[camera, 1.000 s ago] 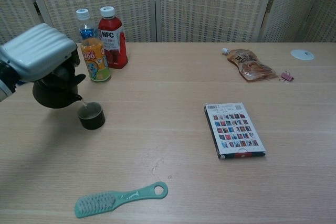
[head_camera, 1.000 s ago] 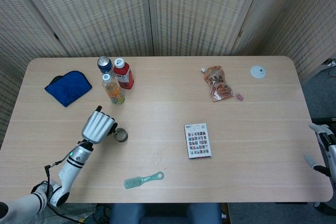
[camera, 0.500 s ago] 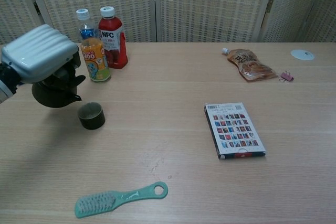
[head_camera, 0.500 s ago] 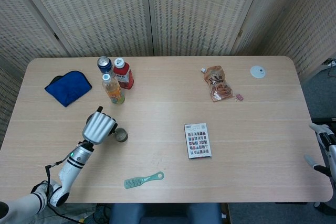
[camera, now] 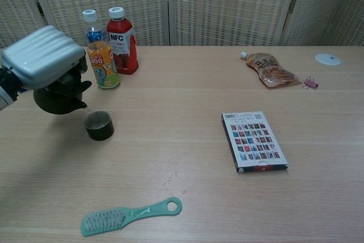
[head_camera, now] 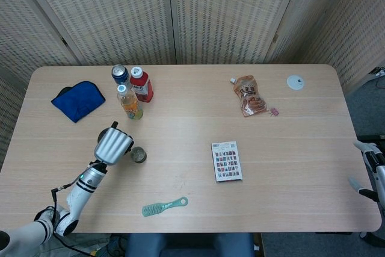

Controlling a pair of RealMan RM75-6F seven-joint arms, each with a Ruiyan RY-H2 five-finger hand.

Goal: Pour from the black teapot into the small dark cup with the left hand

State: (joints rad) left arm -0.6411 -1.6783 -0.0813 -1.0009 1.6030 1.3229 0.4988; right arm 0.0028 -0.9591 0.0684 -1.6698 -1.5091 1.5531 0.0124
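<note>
My left hand grips the black teapot from above, holding it a little off the table and tilted with its spout just over the rim of the small dark cup. The cup stands upright on the table right beside the pot. In the head view the hand hides nearly all of the teapot. My right hand shows only at the far right edge of the head view, beyond the table, holding nothing, with its fingers apart.
An orange juice bottle, a red NFC bottle and a can stand behind the teapot. A blue cloth lies far left. A green brush, a card box, a snack pouch and a white disc lie elsewhere.
The teapot has stayed at the same height and its spout dips over the cup again, after having lifted back half a second ago. The right hand has not moved.
</note>
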